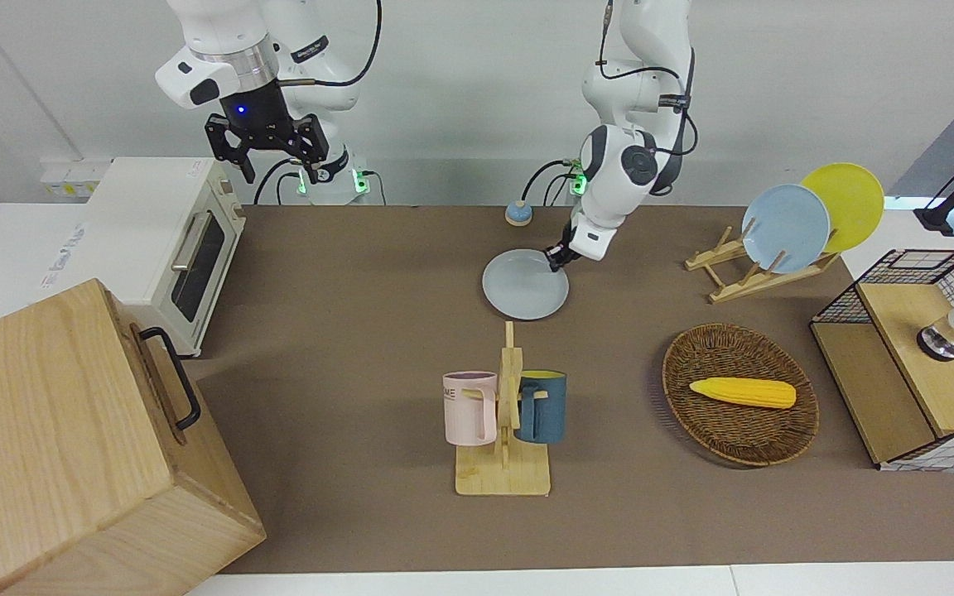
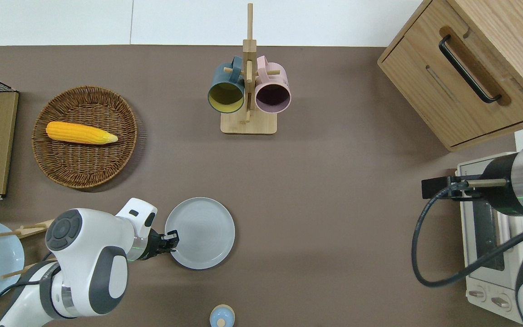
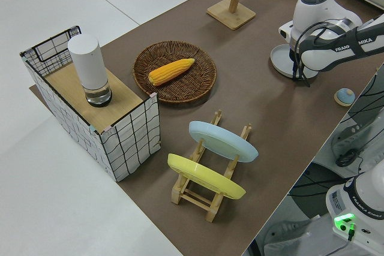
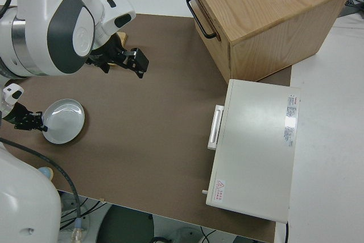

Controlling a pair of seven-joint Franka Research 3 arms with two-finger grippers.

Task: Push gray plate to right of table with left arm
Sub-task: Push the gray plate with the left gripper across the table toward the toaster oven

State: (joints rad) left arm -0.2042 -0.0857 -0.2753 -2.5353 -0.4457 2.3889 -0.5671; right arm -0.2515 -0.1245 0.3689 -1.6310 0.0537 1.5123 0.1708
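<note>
The gray plate [image 1: 525, 284] [image 2: 199, 232] [image 4: 63, 120] lies flat on the brown table [image 1: 361, 273], near its middle and nearer to the robots than the mug tree. My left gripper [image 1: 557, 257] [image 2: 172, 240] [image 4: 35, 121] is low at the plate's rim, on the edge toward the left arm's end. In the left side view the arm hides most of the plate [image 3: 281, 58]. My right gripper [image 1: 266, 149] [image 4: 133, 61] is parked, open and empty.
A mug tree [image 1: 503, 414] [image 2: 249, 91] holds a pink and a blue mug. Toward the left arm's end are a wicker basket [image 2: 43, 159] with corn, and a rack with a sky-blue plate [image 1: 785, 228] and a yellow plate [image 1: 845, 207]. A small blue bell [image 2: 221, 315], a toaster oven [image 1: 171, 240] and a wooden cabinet [image 1: 55, 439] stand around.
</note>
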